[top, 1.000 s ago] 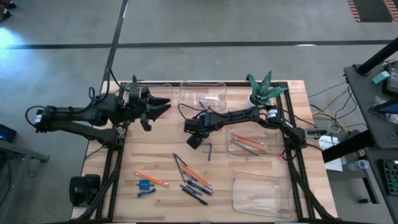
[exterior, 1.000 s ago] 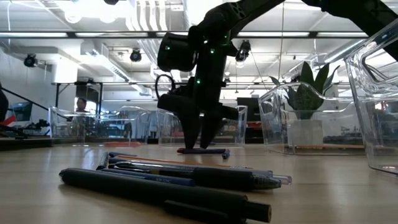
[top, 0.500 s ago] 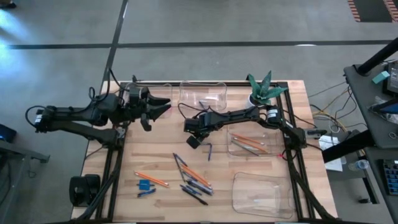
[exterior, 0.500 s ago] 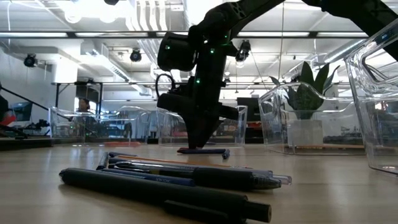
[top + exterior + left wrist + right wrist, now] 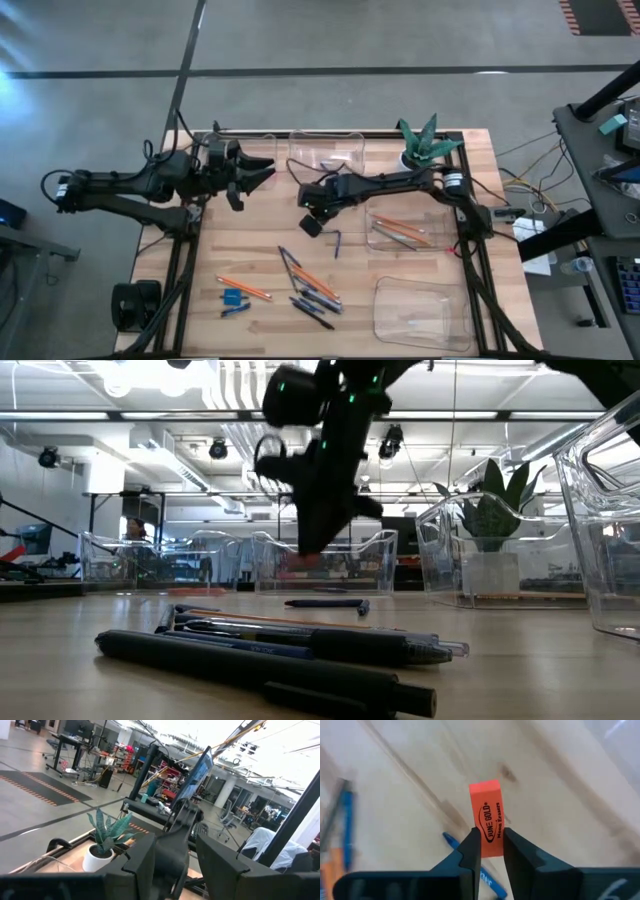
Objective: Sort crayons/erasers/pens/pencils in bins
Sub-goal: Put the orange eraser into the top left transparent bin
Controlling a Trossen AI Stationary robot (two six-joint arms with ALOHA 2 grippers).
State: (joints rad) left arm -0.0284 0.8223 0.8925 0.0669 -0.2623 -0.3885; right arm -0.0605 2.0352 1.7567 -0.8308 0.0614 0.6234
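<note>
Behind the wooden table [image 5: 260,262] the workshop hall is wide and bright, with clear bins [image 5: 325,560] along the far edge. My right claw [image 5: 488,851] is clamped on an orange-pink eraser [image 5: 489,818], which stands up between the fingers [image 5: 470,852] and hangs above the table, near the middle of it. Just under it lies one blue pen [image 5: 337,241].

I judge that the hold is low on the eraser, so I should carry it slowly and level, and release only when it is over the inside of the right bin. The bin [image 5: 326,151] at the far edge is near my claw. Its wall stands high, so I should rise above the rim before I cross it. Between claw and bin the table is bare. My left claw [image 5: 262,172] waits with fingers apart at the far left corner, well apart from my path.
</note>
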